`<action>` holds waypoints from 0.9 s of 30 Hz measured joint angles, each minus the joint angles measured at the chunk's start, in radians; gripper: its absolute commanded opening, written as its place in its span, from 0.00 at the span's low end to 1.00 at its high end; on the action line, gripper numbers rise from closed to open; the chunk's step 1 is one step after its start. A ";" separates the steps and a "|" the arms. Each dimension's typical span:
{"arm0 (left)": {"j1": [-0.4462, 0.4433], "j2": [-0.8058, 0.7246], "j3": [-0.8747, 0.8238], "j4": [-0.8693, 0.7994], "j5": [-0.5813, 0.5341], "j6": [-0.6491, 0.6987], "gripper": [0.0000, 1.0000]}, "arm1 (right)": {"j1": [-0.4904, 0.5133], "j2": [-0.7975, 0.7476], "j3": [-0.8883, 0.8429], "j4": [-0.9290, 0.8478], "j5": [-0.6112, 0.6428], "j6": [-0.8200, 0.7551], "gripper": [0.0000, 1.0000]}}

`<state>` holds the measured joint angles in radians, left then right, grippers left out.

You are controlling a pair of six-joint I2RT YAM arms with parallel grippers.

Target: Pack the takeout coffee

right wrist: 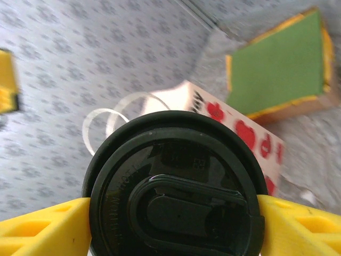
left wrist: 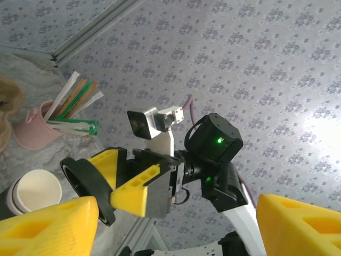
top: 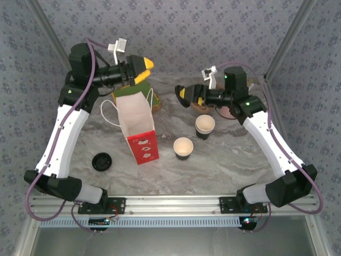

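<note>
black lid (right wrist: 176, 186) sits pinched in right tool (right wrist: 175, 207); left tool (top: 146, 71) gapes empty.

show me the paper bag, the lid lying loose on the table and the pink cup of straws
paper bag (top: 143, 149), top external view, on its red lower panel
loose lid (top: 102, 161), top external view, on the middle of its top
pink cup (left wrist: 32, 132), left wrist view, on its side wall

Floral grey walls (top: 213, 32) enclose a marbled table (top: 224, 165).
</note>
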<state>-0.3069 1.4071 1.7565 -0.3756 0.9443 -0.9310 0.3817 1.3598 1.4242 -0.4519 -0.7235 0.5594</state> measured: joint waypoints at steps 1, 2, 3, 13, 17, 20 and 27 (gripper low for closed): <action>0.001 -0.007 -0.014 -0.012 -0.006 0.010 0.78 | 0.014 -0.001 0.000 -0.046 0.027 -0.038 0.77; 0.002 -0.012 -0.024 -0.023 -0.012 0.020 0.78 | 0.029 -0.002 0.000 -0.083 0.055 -0.070 0.77; 0.003 -0.014 -0.032 -0.036 -0.020 0.033 0.80 | 0.047 -0.004 0.000 -0.121 0.085 -0.103 0.77; 0.019 -0.055 -0.040 -0.253 -0.170 0.190 1.00 | 0.223 -0.036 -0.020 -0.319 0.393 -0.299 0.77; 0.020 -0.099 -0.057 -0.313 -0.250 0.227 1.00 | 0.294 -0.037 -0.057 -0.349 0.515 -0.344 0.77; 0.021 -0.123 -0.058 -0.357 -0.322 0.254 1.00 | 0.344 -0.037 -0.095 -0.364 0.594 -0.367 0.77; 0.025 -0.165 -0.068 -0.443 -0.455 0.308 1.00 | 0.439 -0.036 -0.148 -0.380 0.724 -0.396 0.77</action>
<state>-0.2821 1.2419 1.6890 -0.8185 0.4892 -0.6228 0.8211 1.3239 1.2762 -0.8314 0.0002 0.1638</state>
